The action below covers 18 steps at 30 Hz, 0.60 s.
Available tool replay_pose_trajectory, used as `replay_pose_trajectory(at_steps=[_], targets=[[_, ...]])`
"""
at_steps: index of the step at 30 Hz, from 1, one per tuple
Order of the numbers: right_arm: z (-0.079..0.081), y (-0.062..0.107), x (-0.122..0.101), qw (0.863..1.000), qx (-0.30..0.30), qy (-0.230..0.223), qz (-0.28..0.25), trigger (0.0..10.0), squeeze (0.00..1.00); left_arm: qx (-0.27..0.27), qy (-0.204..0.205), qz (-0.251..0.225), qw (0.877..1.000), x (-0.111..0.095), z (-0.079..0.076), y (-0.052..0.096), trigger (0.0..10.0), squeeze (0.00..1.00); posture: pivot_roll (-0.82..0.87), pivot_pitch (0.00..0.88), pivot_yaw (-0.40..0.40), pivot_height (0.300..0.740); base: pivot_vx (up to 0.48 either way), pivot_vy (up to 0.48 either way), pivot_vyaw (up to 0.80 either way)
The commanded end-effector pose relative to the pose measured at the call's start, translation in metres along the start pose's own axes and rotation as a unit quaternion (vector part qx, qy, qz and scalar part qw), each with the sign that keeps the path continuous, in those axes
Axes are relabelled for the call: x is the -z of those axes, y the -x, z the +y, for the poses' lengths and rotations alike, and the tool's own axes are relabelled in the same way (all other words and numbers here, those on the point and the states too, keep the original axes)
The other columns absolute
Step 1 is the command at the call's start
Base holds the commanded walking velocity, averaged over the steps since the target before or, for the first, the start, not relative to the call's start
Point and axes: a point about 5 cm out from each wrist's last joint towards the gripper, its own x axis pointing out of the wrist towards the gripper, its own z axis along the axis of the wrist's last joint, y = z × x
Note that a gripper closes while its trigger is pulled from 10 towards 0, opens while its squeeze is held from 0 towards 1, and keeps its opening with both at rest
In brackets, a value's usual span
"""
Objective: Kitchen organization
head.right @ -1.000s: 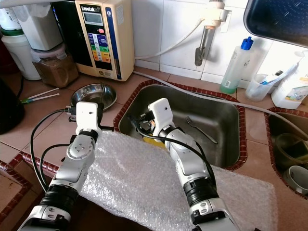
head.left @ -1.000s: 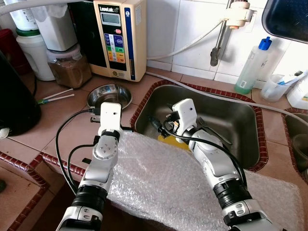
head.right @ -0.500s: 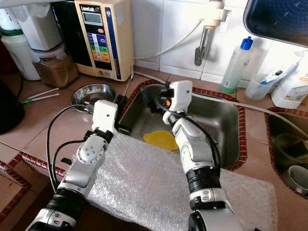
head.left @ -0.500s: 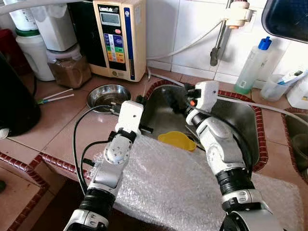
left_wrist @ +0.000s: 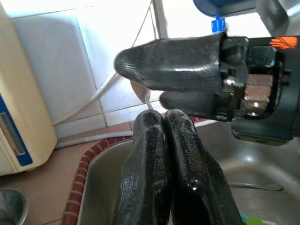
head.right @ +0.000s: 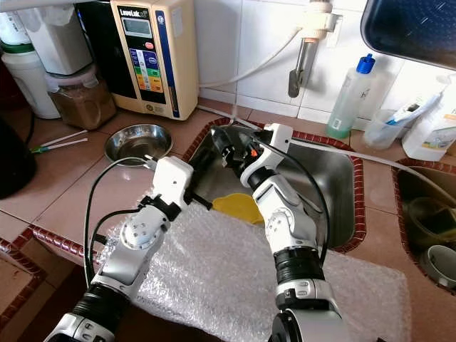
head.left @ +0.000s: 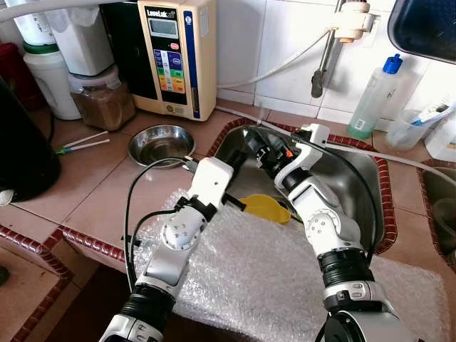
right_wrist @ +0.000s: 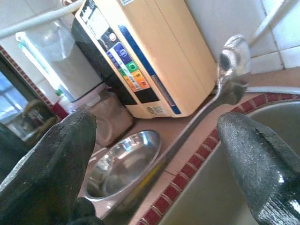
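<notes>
Pointing bowl-up (nearly vertical), spoon [right_wrist: 232,61]

White tiled wall [head.left: 285,35] at the far side, brightly lit. Terracotta tile counter [head.left: 78,185] with a dark red patterned edge. Steel sink [head.left: 356,192] set into the counter at centre, second basin [head.left: 438,214] at the far right. Tap [head.left: 324,50] on the wall above the sink, white hose [head.left: 274,68] running left from it. Cream water unit [head.left: 174,57] against the wall at far left, jars [head.left: 100,92] beside it. Bubble wrap [head.left: 271,278] over the near counter edge. Dark floor [head.left: 71,299] near left.
</notes>
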Motion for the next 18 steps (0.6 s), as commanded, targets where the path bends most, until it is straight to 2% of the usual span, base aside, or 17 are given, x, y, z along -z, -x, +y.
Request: replay_pose_trajectory(at_steps=[1,4,5,6,7,9,18], targets=[[0.006,-0.005,-0.011,1.0,-0.013,-0.006,-0.009,10.0,0.0,0.021,-0.016,-0.02,0.999,-0.008,-0.003,-0.002,0.0,0.0,0.06,0.0,0.027,0.74,0.0,0.0,0.0],[0.005,-0.006,-0.011,1.0,-0.01,0.002,-0.003,10.0,0.0,0.028,-0.021,-0.022,0.999,-0.008,-0.004,-0.002,0.0,0.0,0.06,0.0,0.027,0.74,0.0,0.0,0.0],[0.005,-0.006,-0.01,1.0,-0.004,0.003,-0.002,2.4,0.0,0.029,-0.022,-0.023,0.999,-0.009,-0.005,-0.002,0.0,0.0,0.06,0.0,0.027,0.74,0.0,0.0,0.0],[0.003,-0.007,-0.011,1.0,0.006,0.002,-0.003,0.4,0.0,0.03,-0.022,-0.024,0.999,-0.009,-0.005,-0.002,0.0,0.0,0.06,0.0,0.027,0.74,0.0,0.0,0.0],[0.0,-0.007,-0.011,1.0,0.017,-0.003,-0.006,0.0,0.0,0.033,-0.024,-0.025,0.999,-0.009,-0.005,-0.002,0.0,0.0,0.07,0.0,0.026,0.74,0.0,0.0,0.0],[-0.004,-0.007,-0.011,0.999,0.033,-0.013,-0.005,0.0,0.0,0.04,-0.032,-0.029,0.998,-0.01,-0.006,-0.002,0.0,0.0,0.07,0.0,0.028,0.74,0.0,0.0,0.0],[-0.01,-0.012,-0.012,0.997,0.071,0.025,0.026,0.0,0.0,0.052,-0.052,-0.035,0.997,-0.011,-0.008,-0.002,0.0,0.0,0.07,0.0,0.031,0.74,0.0,0.0,0.0]])
